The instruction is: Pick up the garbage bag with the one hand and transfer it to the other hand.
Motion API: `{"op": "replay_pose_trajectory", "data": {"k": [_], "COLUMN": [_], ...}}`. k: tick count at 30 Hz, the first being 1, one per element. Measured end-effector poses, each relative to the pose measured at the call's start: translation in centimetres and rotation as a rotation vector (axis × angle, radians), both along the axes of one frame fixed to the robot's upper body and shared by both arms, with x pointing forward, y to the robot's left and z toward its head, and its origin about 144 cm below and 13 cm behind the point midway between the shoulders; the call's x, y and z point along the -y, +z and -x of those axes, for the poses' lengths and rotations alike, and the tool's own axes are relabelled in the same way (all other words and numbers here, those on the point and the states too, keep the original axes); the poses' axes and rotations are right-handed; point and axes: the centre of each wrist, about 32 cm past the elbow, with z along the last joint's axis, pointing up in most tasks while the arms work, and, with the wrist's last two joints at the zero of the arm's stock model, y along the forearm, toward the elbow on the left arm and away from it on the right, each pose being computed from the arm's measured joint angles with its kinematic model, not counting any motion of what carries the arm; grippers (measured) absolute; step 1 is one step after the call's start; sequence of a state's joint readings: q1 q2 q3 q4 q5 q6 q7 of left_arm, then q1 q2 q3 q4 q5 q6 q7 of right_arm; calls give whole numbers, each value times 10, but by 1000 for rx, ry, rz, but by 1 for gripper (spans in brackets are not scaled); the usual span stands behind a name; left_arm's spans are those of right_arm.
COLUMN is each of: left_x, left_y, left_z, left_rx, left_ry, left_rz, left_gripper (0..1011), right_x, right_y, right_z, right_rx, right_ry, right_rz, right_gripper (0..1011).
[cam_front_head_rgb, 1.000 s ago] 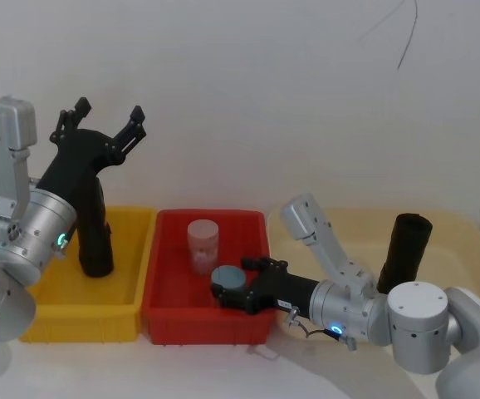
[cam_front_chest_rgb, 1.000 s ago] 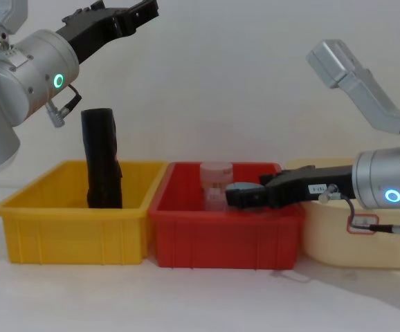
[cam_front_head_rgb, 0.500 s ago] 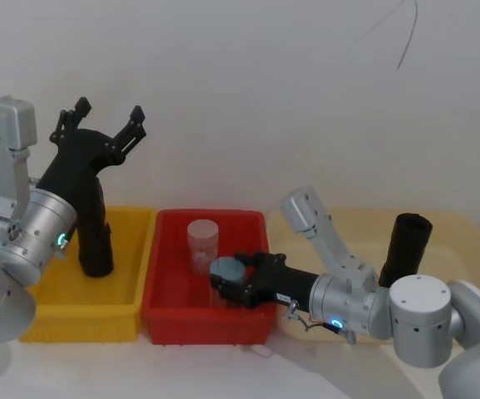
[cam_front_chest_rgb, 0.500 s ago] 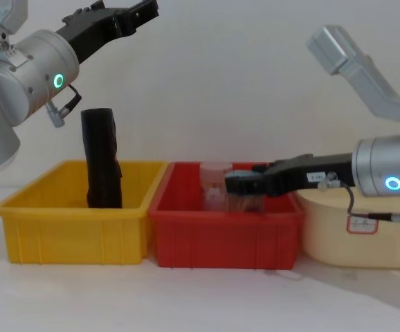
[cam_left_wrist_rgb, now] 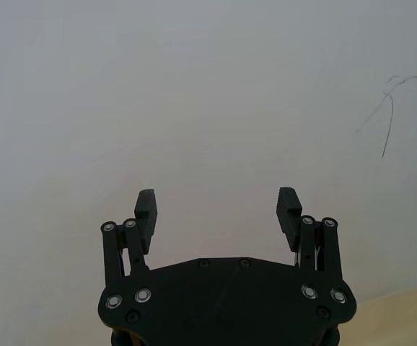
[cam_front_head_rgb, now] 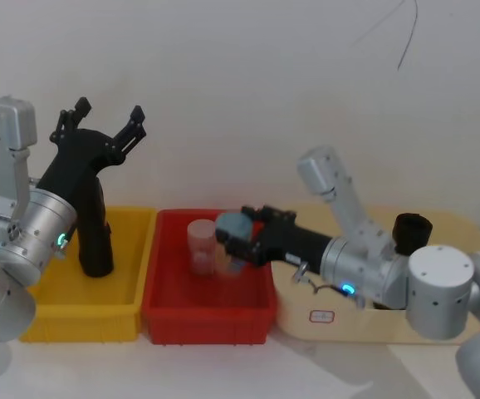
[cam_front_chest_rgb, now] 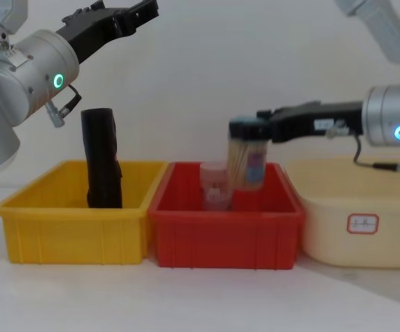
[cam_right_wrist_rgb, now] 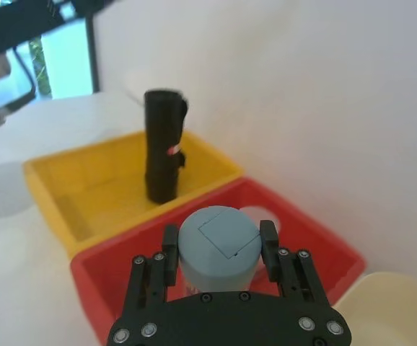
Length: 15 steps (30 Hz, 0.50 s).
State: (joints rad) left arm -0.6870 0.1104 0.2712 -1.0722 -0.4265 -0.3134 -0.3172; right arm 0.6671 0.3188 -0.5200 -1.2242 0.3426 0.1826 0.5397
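Since a second ago my right tool [cam_front_chest_rgb: 245, 129] has lifted the jar [cam_front_chest_rgb: 247, 160] partway out of the red bin [cam_front_chest_rgb: 225, 235]. Left tool [cam_front_head_rgb: 107, 123] hangs wide above the bag [cam_front_head_rgb: 93, 229], which stands untouched in the yellow bin [cam_front_head_rgb: 36, 320]; pickup and handover both remain.

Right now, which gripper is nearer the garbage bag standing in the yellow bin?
Left. The left gripper hangs well above the garbage bag; the right gripper holds a blue-lidded jar over the red bin.
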Motion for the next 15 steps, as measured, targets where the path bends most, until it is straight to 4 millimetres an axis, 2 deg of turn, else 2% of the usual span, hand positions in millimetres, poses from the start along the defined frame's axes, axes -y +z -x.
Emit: {"op": "replay_pose_trajectory", "data": {"k": [7, 15], "left_x": [0, 0], "left_y": [0, 0], "left_z": [0, 0], "left_rx": [0, 0], "left_ry": [0, 0], "left_rz": [0, 0], "left_gripper": [1002, 1002], "right_x": [18, 39], "right_y": [19, 25], "right_z": [0, 4], "right_rx": [68, 92], "right_ry": [-52, -113], "right_rz": [-12, -6], "right_gripper": [659, 659]}}
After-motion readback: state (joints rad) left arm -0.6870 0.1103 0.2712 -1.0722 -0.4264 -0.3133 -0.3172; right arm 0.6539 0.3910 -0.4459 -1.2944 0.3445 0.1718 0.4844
